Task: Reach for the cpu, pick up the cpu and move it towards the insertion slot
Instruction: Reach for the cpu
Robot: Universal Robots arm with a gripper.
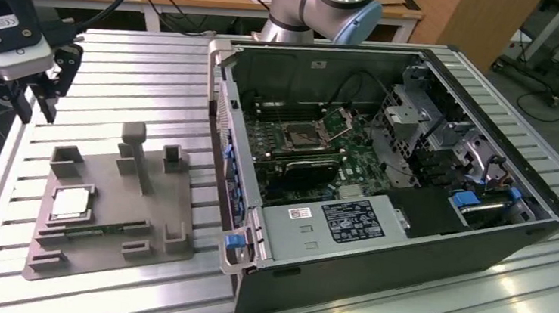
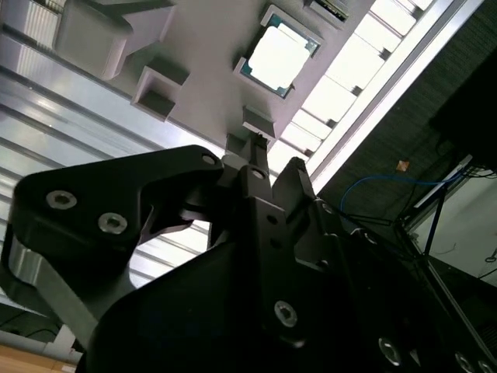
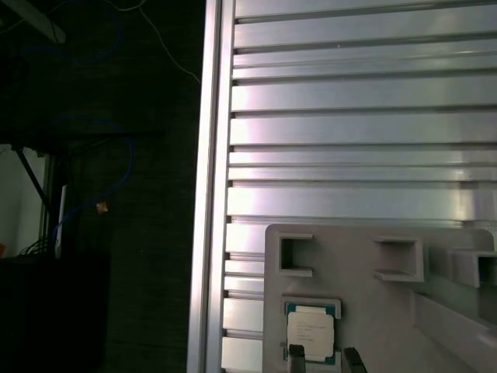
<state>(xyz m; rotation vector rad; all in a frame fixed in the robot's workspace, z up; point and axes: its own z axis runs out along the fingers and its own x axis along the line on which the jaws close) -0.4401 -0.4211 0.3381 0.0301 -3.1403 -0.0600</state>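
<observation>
Gripper (image 1: 37, 107) hangs fingers-down, spread and empty, above the slatted aluminium table (image 1: 126, 60), near the far end of the grey tray (image 1: 147, 217). The cpu (image 1: 71, 203) lies flat, lid up, square in its tray recess, well apart from the insertion slot (image 1: 302, 136) inside the open computer case (image 1: 404, 243).

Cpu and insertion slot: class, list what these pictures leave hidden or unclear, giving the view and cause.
1. cpu, first wrist view: one corner lies behind a fingertip of the gripper.
2. insertion slot, exterior view: too small to make out its contacts.
3. grey tray, second wrist view: partly hidden by the gripper.
</observation>
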